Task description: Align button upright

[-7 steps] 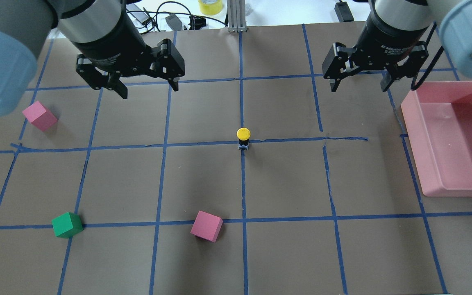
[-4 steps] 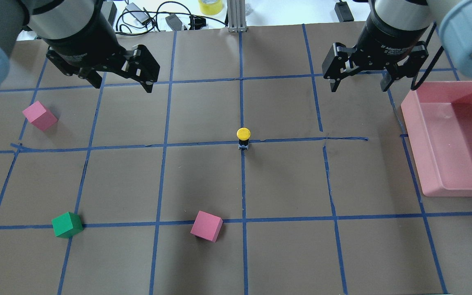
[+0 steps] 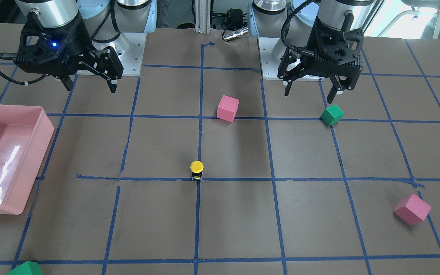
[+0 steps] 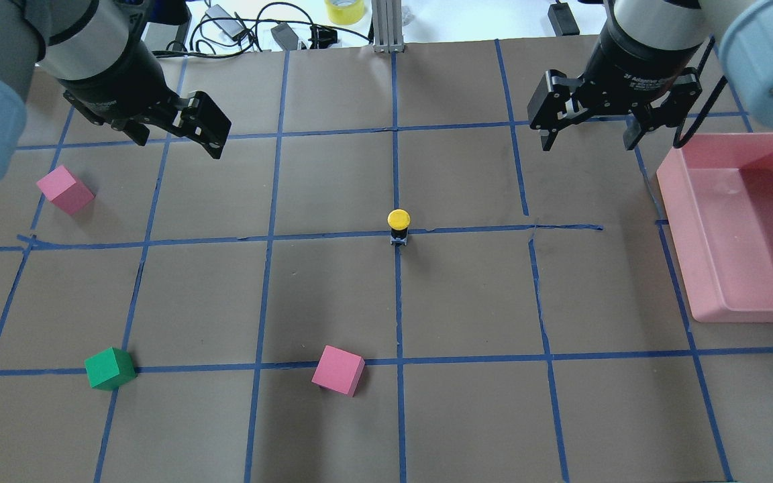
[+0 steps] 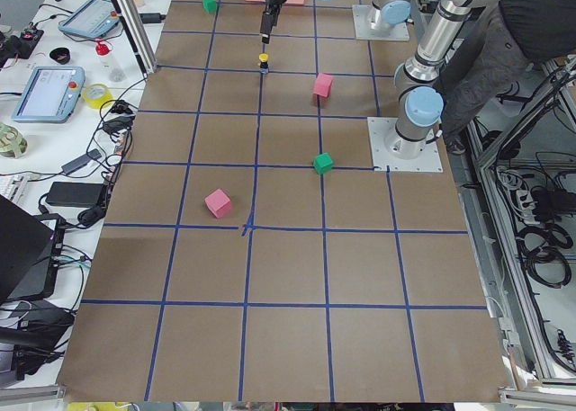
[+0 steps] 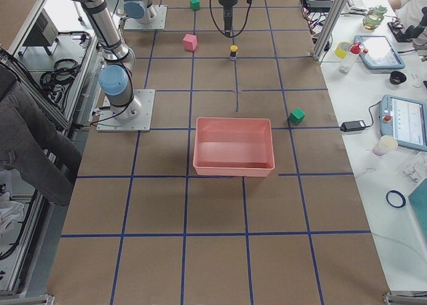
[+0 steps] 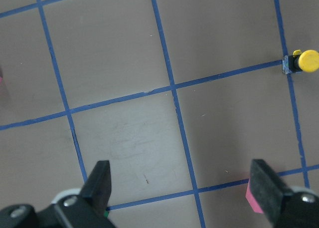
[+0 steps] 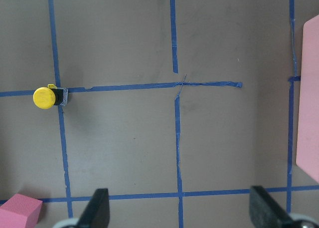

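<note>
The button [image 4: 398,225] stands upright on a tape crossing at the table's middle, yellow cap on top of its black body. It also shows in the front view [image 3: 196,170], the left wrist view [image 7: 304,61] and the right wrist view [image 8: 46,98]. My left gripper [image 4: 177,142] is open and empty, above the table far to the button's back left. My right gripper [image 4: 588,143] is open and empty, far to its back right. Neither touches the button.
A pink tray [image 4: 678,221] sits at the right edge. A pink cube [image 4: 64,190] lies at the left, a green cube [image 4: 110,367] at the front left and another pink cube [image 4: 338,369] at the front middle. Cables and yellow tape lie beyond the far edge.
My left gripper has moved left, away from the button, staying open. The right gripper and the button have not moved.
</note>
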`<act>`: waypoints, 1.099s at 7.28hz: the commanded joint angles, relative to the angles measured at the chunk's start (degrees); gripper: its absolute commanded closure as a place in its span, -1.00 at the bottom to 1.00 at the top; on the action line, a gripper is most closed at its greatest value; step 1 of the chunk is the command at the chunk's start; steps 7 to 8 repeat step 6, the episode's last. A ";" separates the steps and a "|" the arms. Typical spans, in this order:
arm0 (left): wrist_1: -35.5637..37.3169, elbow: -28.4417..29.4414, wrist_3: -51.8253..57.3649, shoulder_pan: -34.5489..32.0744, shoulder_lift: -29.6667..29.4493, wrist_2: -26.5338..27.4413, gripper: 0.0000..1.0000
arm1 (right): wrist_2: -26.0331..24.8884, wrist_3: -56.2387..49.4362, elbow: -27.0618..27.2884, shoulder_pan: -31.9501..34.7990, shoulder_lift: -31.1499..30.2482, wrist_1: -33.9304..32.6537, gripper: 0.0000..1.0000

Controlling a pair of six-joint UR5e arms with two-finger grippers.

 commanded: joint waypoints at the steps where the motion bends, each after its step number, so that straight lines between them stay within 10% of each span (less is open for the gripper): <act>1: 0.10 -0.43 -4.22 -0.09 0.65 -0.85 -1.00 | 0.00 0.00 0.00 0.00 0.00 0.00 -1.00; 8: -0.25 -0.43 -5.13 -0.09 0.65 -0.76 -1.00 | 0.00 0.00 0.00 0.00 0.09 -0.09 -1.00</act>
